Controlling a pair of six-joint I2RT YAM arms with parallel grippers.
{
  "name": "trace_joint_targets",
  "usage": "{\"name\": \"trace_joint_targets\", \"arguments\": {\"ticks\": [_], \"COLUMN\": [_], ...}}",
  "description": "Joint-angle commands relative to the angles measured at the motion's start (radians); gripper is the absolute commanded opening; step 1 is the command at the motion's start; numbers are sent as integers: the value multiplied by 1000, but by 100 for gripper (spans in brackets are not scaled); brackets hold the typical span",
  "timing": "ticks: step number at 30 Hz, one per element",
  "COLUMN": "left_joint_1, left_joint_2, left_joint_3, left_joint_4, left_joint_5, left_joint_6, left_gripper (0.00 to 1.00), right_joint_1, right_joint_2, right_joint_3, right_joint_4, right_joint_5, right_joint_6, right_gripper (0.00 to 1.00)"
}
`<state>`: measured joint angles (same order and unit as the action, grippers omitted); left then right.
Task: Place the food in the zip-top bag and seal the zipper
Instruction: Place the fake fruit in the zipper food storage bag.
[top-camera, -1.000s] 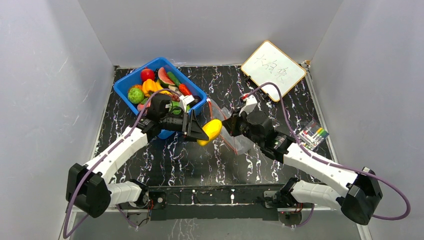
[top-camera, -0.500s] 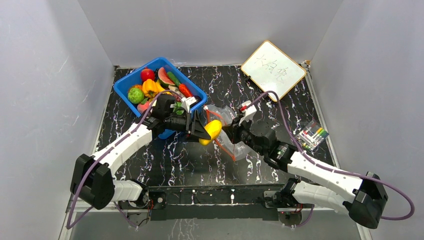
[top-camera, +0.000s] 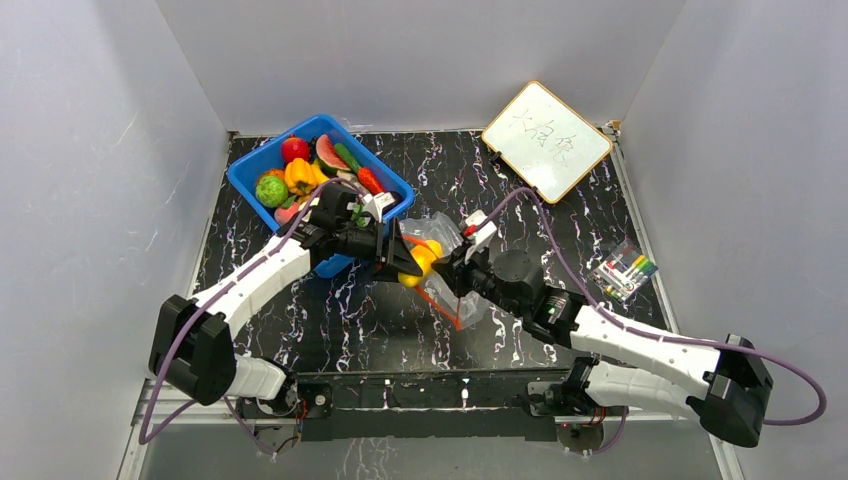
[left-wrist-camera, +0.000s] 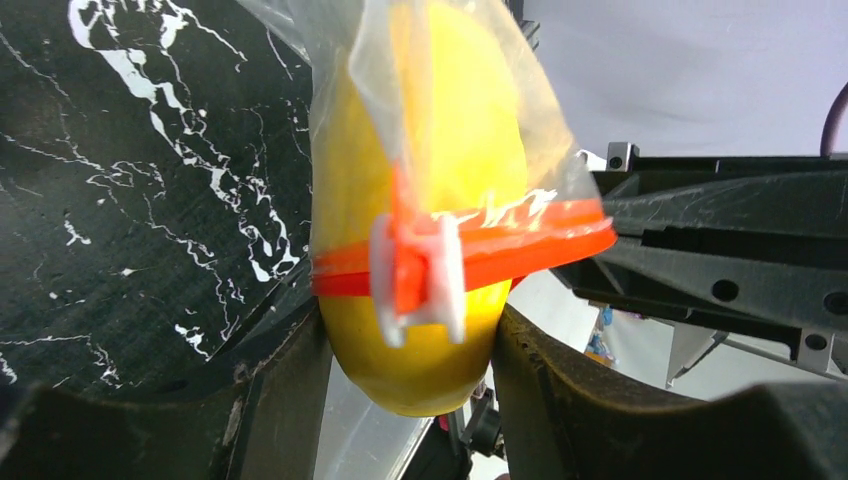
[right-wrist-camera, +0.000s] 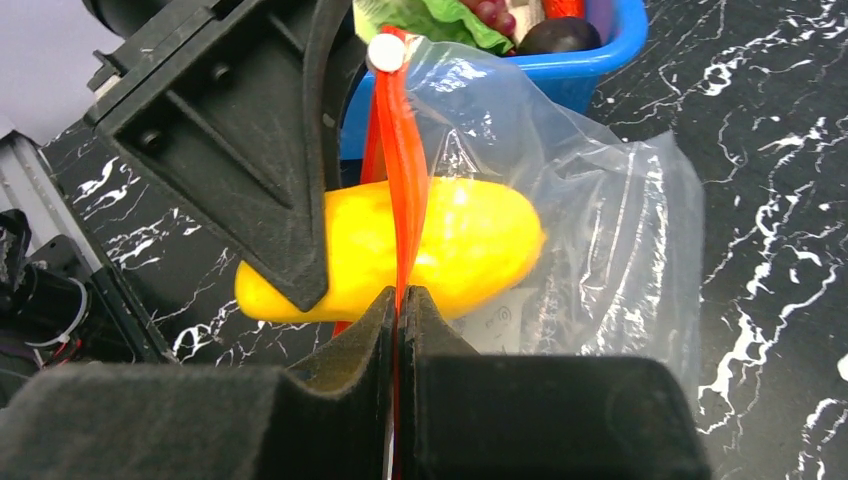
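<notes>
At the centre of my top view, my left end effector (top-camera: 412, 264) grasps the yellow food (top-camera: 430, 256), partway inside the zip-top bag (right-wrist-camera: 600, 230); my right end effector (right-wrist-camera: 400, 310) is clenched on its zipper (right-wrist-camera: 405, 170).

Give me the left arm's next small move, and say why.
Probably open the left gripper to let go: the yellow fruit it holds is already partway through the zipper mouth of the zip-top bag, which the right gripper pinches.

The white square board with a pale wooden frame (top-camera: 546, 140) carries dark handwritten marks, perhaps three Chinese characters, too small to read. The printed white label (right-wrist-camera: 500, 325) on the clear soft plastic bag (right-wrist-camera: 600, 230) is illegible.
</notes>
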<state>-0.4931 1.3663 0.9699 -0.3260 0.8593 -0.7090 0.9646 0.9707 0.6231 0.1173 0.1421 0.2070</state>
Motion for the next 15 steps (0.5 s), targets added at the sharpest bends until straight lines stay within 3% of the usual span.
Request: {"name": "trace_joint_targets", "arguments": {"ticks": [1,4,7,10,11,15], "left_joint_1": [-2,-2,-2,-3,-2,-2], "left_joint_2": [-3,-3,-18,-40,-52,-90], "left_joint_3": [60,54,58,76,85,106], "left_joint_4": [-76,-70,-72,-100,-117,-157], "left_joint_5": [-31,-59,-68,-76,-87,-104], "left_joint_6": [17,-2,-7,10,18,29], "left_gripper": [23,30,50,61,71,76], "right_joint_1": [33,43,43,43,43,43], "right_joint_2": [27,33,38,43,44,31], "right_joint_3": [28,40,64,91,101,121], "right_joint_4": [95,97,45,-20,-49,-93], "right_joint_5": [-38,-5,85,158,180,244], "right_joint_6": [-2,38,102,154,170,232], "right_gripper": [0,0,0,0,0,0]}}
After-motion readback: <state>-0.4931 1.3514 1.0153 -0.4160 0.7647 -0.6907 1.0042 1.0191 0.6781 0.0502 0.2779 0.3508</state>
